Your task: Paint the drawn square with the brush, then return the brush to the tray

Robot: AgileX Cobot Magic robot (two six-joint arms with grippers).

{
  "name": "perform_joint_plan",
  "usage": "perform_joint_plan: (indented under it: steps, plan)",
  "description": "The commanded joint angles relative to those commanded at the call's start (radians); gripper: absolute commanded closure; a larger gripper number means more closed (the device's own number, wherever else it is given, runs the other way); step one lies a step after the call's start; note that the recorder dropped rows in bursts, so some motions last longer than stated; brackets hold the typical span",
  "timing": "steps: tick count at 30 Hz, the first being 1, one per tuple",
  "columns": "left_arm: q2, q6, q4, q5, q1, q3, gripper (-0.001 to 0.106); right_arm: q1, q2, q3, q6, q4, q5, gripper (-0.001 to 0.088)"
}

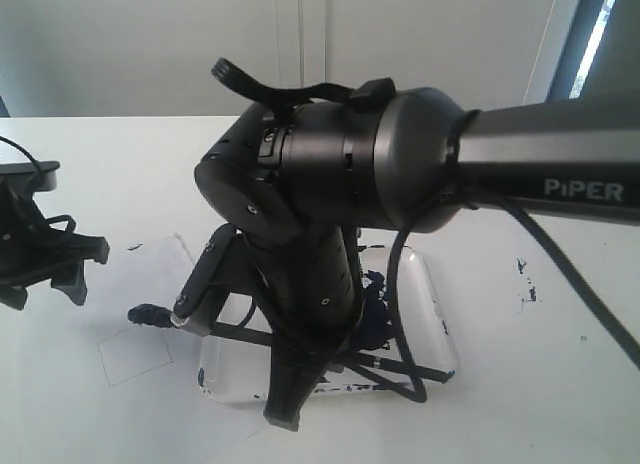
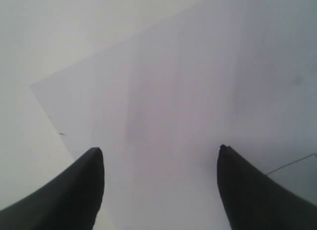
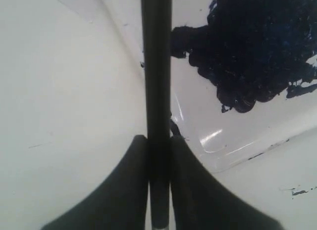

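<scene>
The brush [image 1: 400, 367] is a long thin black stick held above the tray [image 1: 441, 329], and my right gripper [image 3: 158, 141] is shut on its shaft [image 3: 156, 66]. My right arm [image 1: 330, 174] hides the grip in the exterior view. The brush's dark blue tip [image 1: 143, 312] sticks out left over the paper, just beyond the far edge of the drawn square [image 1: 135, 356]. That square is a thin pencil outline and is blank inside. The tray [image 3: 237, 141] holds a big dark blue paint blob [image 3: 252, 51]. My left gripper [image 1: 48, 289] [image 2: 161, 155] stands open over the paper with nothing between its fingers.
The white paper sheet [image 1: 150, 269] lies on the white table, left of the tray. Dark paint flecks [image 1: 526, 279] mark the table right of the tray. A black cable [image 1: 400, 284] loops down from the right arm over the tray. A wall stands behind the table.
</scene>
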State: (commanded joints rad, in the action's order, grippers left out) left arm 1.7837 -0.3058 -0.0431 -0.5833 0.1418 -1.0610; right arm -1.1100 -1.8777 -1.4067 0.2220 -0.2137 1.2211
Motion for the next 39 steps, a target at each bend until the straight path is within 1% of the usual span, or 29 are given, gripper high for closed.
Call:
perform_joint_plan:
  steps: [7,13,20,31,39]
  plan:
    - [0.059,-0.012,-0.05,-0.049,0.0,0.0,0.038,-0.011,-0.025,0.0,0.002,-0.011,0.0,0.0868]
    - [0.065,-0.016,-0.054,-0.062,0.0,0.0,0.038,-0.025,-0.052,-0.004,0.002,-0.029,0.0,0.0868]
    - [0.065,-0.016,-0.054,-0.062,0.0,0.0,0.038,-0.03,-0.07,-0.055,0.004,-0.03,0.0,0.0868]
    - [0.065,-0.016,-0.054,-0.062,0.0,0.0,0.038,-0.03,-0.158,-0.13,0.006,-0.029,0.0,0.0868]
    - [0.065,-0.016,-0.053,-0.062,0.0,0.0,0.038,-0.03,-0.191,-0.178,0.006,-0.02,0.0,0.0868]
